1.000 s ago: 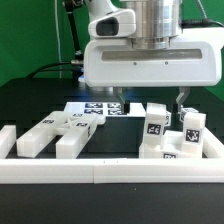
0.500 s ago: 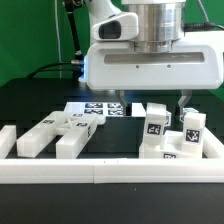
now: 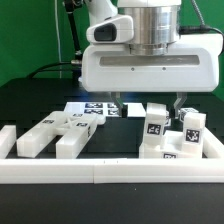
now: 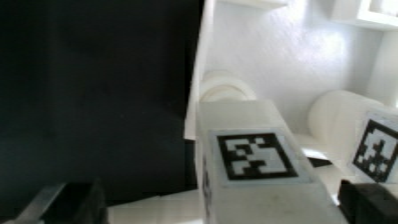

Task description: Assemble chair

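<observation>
The gripper (image 3: 148, 101) is poised, fingers spread and empty, above the chair parts (image 3: 156, 128) clustered at the exterior view's right. The tagged block (image 4: 249, 150) is best centred between the fingers before closing, so that neighbours are not knocked.

The arm (image 3: 150, 15) runs out past the exterior view's top edge, and the broad white body of the gripper (image 3: 150, 100) hides the far stretch of the table (image 3: 40, 100). The marker board (image 3: 97, 108) shows only as a strip, its near edge covered by the chair parts (image 3: 50, 135); its tags are too small to read. In the wrist view the tagged block (image 4: 258, 155) is sharp, a second tag (image 4: 377, 150) is cut by the picture's edge, and the dark fingers (image 4: 63, 205) are cropped stubs, perhaps clear of the block.
</observation>
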You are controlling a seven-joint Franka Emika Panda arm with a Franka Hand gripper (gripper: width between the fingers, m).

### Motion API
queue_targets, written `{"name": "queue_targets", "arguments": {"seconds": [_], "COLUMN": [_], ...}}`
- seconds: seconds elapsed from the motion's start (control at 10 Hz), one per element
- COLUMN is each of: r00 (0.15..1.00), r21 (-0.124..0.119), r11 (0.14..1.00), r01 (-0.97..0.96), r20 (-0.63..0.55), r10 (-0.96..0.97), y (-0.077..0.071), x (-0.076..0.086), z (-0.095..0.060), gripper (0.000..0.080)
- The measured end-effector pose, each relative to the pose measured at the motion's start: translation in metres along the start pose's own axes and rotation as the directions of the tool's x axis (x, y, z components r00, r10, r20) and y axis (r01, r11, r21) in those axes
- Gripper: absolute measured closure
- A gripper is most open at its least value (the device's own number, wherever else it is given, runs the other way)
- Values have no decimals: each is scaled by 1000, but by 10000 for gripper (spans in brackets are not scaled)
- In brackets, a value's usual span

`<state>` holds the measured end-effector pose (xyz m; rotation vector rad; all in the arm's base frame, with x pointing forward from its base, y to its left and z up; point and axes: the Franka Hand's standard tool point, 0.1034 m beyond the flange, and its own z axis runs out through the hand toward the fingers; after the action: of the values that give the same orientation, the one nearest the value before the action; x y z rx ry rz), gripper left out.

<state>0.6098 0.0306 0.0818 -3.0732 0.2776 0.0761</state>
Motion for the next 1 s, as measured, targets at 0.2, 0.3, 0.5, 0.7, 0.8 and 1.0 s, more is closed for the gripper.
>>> {"name": "queue_targets", "arguments": {"seconds": [0.2, 0.3, 0.5, 0.7, 0.8, 1.0], "r00": [1000, 1000, 1000, 999, 998, 961], "r21": [0, 0, 0, -1, -3, 8], "r11": [1000, 1000, 1000, 999, 998, 963], "r01": [-2, -2, -4, -39, -57, -269], "r20": [0, 0, 0, -4, -24, -64], "r10": [2, 2, 4, 39, 57, 269], "y": [0, 1, 1, 3, 9, 7], "x": [0, 0, 0, 0, -1, -4], "z": [0, 0, 0, 0, 1, 2], "gripper": [192, 361, 509, 509, 509, 509]}}
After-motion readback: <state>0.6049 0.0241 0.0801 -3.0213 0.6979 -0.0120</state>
